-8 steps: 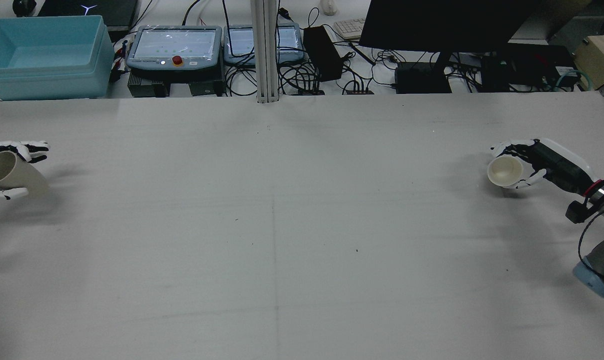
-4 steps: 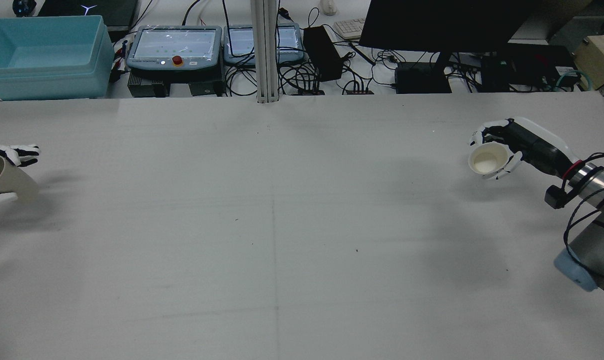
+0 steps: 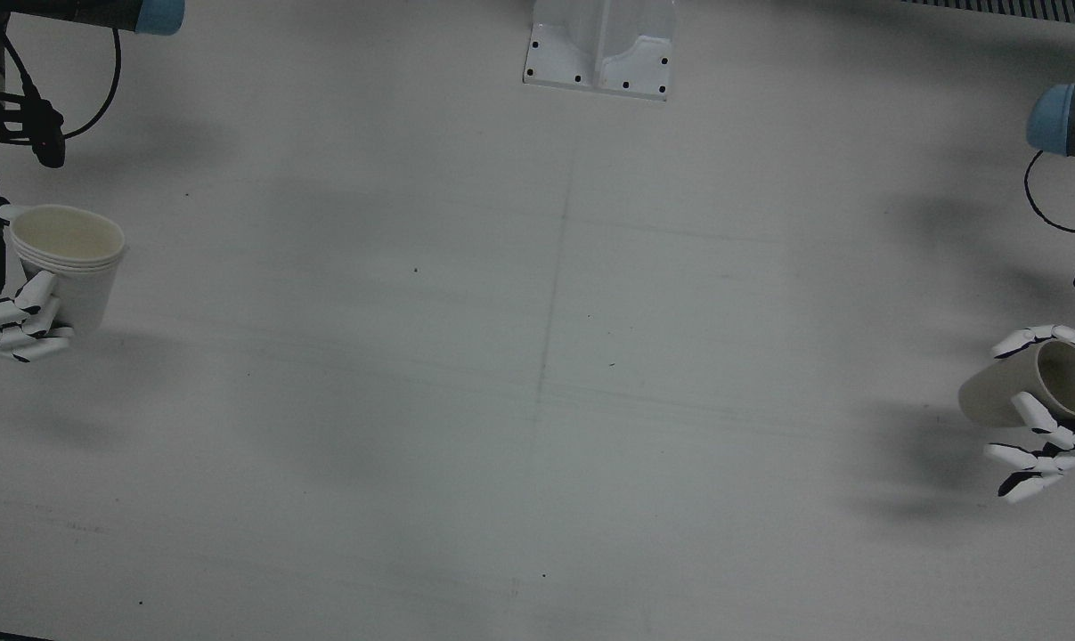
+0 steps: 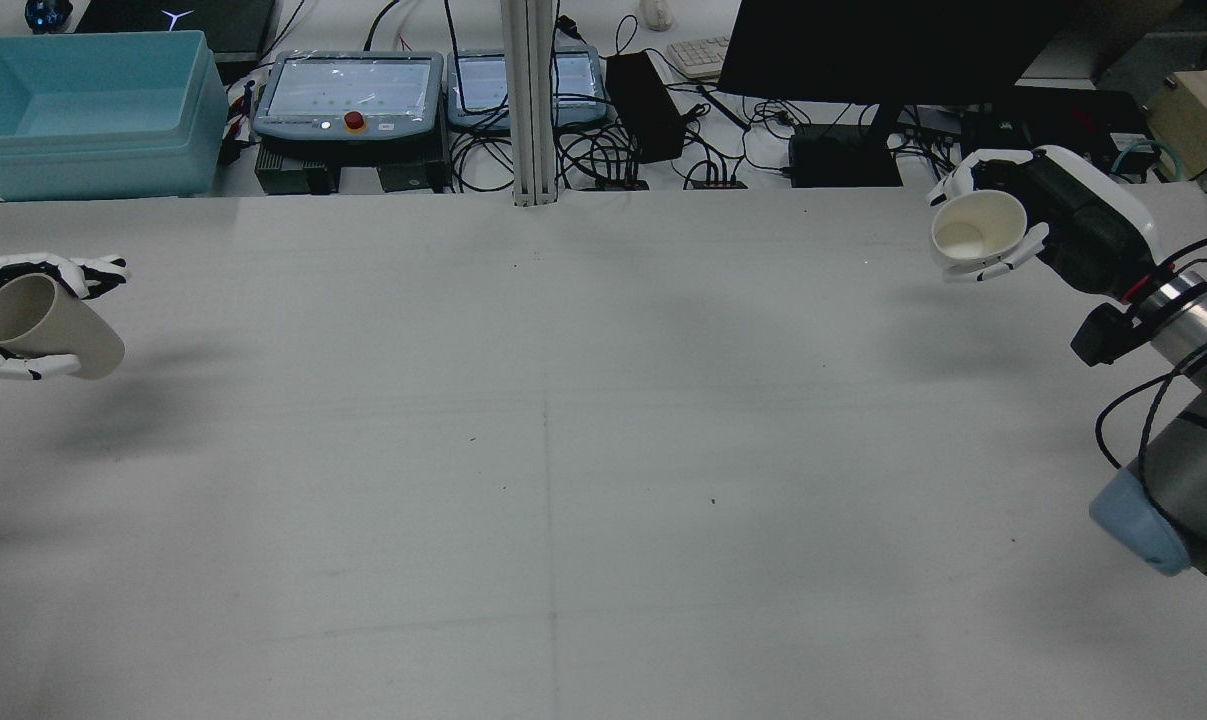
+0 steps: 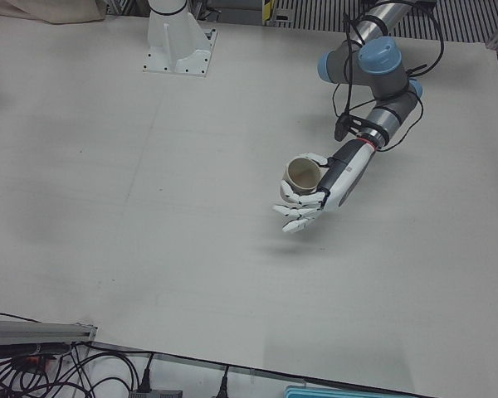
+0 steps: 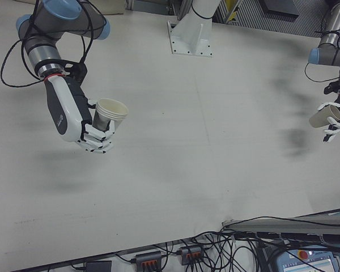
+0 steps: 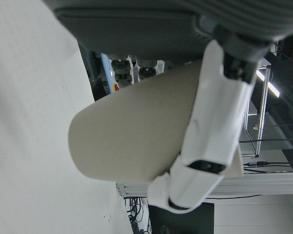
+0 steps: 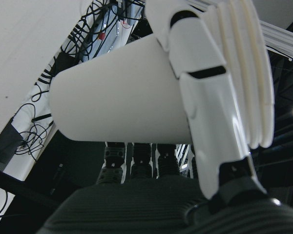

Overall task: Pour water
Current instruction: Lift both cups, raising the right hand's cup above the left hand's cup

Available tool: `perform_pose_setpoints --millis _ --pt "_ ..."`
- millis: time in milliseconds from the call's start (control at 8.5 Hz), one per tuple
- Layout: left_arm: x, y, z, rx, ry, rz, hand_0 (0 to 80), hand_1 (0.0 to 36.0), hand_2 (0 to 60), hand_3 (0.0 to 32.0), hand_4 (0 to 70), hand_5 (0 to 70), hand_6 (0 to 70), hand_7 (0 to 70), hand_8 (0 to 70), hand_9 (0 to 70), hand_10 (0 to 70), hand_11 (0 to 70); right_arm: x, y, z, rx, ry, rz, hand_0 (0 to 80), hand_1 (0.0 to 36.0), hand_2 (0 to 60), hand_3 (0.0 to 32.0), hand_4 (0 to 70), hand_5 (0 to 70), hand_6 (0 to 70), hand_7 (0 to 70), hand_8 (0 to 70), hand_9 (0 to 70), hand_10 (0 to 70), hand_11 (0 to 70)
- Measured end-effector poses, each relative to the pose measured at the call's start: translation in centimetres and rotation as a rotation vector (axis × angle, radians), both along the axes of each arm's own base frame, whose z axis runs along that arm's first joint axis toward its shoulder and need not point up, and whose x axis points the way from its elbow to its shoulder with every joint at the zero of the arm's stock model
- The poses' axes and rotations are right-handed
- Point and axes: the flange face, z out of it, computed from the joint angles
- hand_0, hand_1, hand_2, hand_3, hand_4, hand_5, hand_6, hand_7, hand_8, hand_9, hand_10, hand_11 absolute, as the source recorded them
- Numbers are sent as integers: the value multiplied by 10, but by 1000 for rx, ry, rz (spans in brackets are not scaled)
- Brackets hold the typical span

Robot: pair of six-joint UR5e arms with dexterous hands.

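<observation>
My left hand (image 4: 3, 330) is shut on a beige cup (image 4: 48, 325) at the table's left edge. It holds the cup above the table, tilted almost onto its side. The same cup shows in the front view (image 3: 1027, 387), the left-front view (image 5: 303, 174) and the left hand view (image 7: 136, 131). My right hand (image 4: 1053, 230) is shut on a stack of white paper cups (image 4: 978, 235), held high near the far right edge, roughly upright with the mouth tipped toward the rear camera. The stack also shows in the front view (image 3: 65, 258) and the right-front view (image 6: 110, 113). I see no water.
A light blue bin (image 4: 88, 110), two teach pendants (image 4: 348, 90), a monitor and many cables lie beyond the table's far edge. A white post base (image 3: 599, 49) stands at the middle of the robot's side. The two hands are far apart across the grey table (image 4: 563, 450).
My right hand has lifted the white cups up and toward the far edge. My left hand has come back in from the view's left edge and risen a little with the beige cup.
</observation>
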Motion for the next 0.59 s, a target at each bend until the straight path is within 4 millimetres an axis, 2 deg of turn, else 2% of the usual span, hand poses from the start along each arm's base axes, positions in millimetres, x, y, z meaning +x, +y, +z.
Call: perform_pose_setpoints --millis 118,353,588 --pt "16 -15 -34 16 -3 40 800 360 600 0 700 700 326 257 144 122 77 141 3 -4 -35 -7 -48 39 800 360 600 0 683 696 505 686 318 438 283 448" --pt "61 -38 -100 38 -21 118 800 360 600 0 700 700 337 262 151 131 85 154 15 -15 -121 10 -117 109 800 360 600 0 700 700 545 700 338 465 278 439" --pt "102 -46 -139 97 -86 152 800 360 600 0 700 700 330 260 149 129 86 155 29 -31 -203 59 -152 151 800 360 600 0 700 700 576 700 346 478 270 429"
